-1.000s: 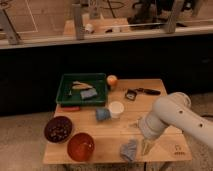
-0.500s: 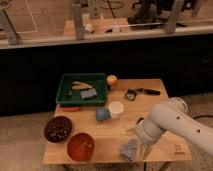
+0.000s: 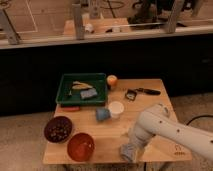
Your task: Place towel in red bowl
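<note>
The towel (image 3: 127, 152) is a crumpled grey-blue cloth at the front edge of the wooden table (image 3: 150, 105). The red bowl (image 3: 80, 146) stands empty at the front left, about a hand's width left of the towel. My white arm reaches in from the right and bends down over the towel. My gripper (image 3: 132, 145) is at the towel's top right, still well above it, and the arm mostly hides it.
A dark bowl (image 3: 58, 129) with small bits in it stands left of the red bowl. A green tray (image 3: 65, 92) holding items is at the back left. An orange cup (image 3: 112, 81), a white cup (image 3: 116, 109), a tipped blue cup (image 3: 102, 114) and a black tool (image 3: 139, 92) lie mid-table.
My arm has swung left and lower, bringing the gripper down toward the towel. The towel and the bowls have not visibly moved.
</note>
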### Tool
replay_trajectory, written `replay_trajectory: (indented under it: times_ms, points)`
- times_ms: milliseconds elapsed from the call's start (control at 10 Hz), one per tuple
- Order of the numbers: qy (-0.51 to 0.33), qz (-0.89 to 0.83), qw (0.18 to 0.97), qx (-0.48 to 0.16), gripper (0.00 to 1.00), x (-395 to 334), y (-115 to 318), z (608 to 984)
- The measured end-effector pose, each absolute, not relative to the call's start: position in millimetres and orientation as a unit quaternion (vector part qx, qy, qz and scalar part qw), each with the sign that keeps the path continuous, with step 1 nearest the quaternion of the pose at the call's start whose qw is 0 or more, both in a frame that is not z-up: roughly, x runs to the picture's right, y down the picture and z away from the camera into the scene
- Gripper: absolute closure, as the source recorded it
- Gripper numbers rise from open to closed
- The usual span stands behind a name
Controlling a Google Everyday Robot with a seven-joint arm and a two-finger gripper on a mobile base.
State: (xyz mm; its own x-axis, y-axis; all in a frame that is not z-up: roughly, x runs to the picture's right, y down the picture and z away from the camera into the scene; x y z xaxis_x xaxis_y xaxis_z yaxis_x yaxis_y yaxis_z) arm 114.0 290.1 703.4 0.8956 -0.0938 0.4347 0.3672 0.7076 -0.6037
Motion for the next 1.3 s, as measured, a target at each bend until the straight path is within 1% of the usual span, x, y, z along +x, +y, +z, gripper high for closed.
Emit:
replay_trajectory:
  times_ms: [500,600,800,1100,1200,1300]
  points:
    - [-0.209,-0.146,0.885,-0.390,0.20,110.9,322.7,743.9]
    - [-0.210,-0.149,0.882,-0.394,0.24,110.9,329.1,750.3]
    - [-0.207,-0.149,0.882,-0.396,0.42,111.5,332.2,754.3]
    - [-0.212,-0.140,0.883,-0.395,0.73,111.4,331.3,757.0]
    - [-0.214,-0.141,0.882,-0.396,0.80,109.5,330.9,756.3]
    - [-0.213,-0.141,0.881,-0.398,0.92,110.4,331.7,755.4]
